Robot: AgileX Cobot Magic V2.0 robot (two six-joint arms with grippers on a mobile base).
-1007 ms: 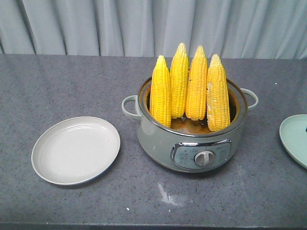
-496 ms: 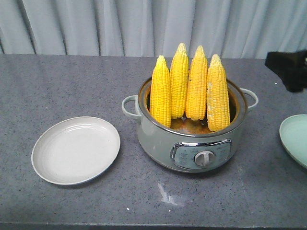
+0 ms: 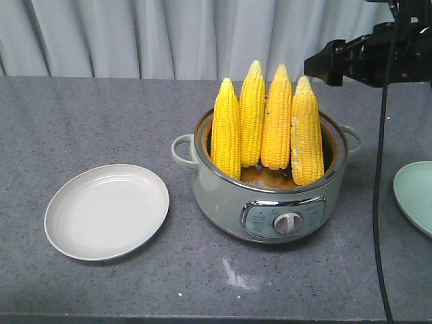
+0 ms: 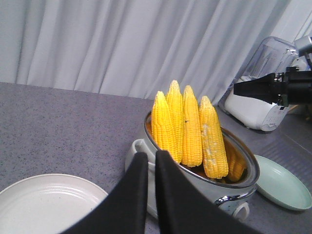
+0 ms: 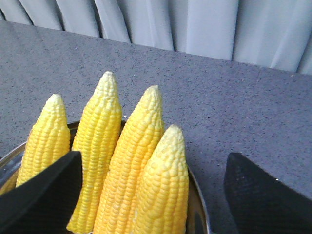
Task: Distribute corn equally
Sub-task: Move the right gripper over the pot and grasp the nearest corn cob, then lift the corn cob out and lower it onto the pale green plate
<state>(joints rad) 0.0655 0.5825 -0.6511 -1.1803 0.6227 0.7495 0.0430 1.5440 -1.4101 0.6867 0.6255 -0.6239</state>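
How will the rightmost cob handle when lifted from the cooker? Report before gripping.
The rightmost cob looks rigid and solid, so it should lift in one piece, probably heavy. Its rounded, tapering sides could slide out of a pinch near the tip. It stands on end in the cooker; a nudge would likely topple it, and laid flat it may roll.

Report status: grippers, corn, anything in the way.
Right gripper open, empty, hovering near the corn. Left gripper nearly shut, empty. All four cobs upright in the electric pot; white plate, green plate bare. Nothing blocking.
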